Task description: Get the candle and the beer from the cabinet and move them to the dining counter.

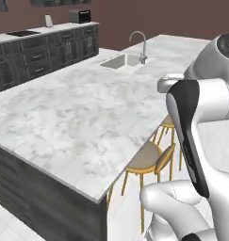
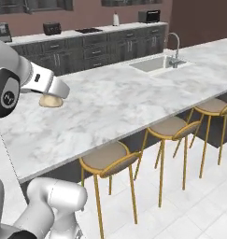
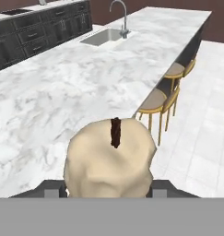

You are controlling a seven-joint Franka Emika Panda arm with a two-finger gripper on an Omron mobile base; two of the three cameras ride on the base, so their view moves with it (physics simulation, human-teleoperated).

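Candle [image 3: 109,159]: one, cream and lumpy with a dark wick, sitting between the two finger tips of the pincer [image 3: 109,191], which stands about half open with its jaws closed against the candle's sides, so it has hold of it. From the right base camera the same candle [image 2: 51,100] pokes out under the white hand, hanging above the dining counter [image 2: 133,100] near its left end. Beneath and beyond the pincer spreads that one marble dining counter [image 3: 62,83]; far ahead of the pincer, set into it, is one sink [image 3: 102,37], its basin showing nothing inside, with one curved faucet [image 3: 119,14] just beside it. Stools: three counted in the right base camera [image 2: 108,161], [image 2: 173,128], [image 2: 213,107], lined along the counter's edge, to the right of the pincer. Well beyond it runs one wall counter [image 2: 87,35] bearing one toaster [image 2: 149,16].
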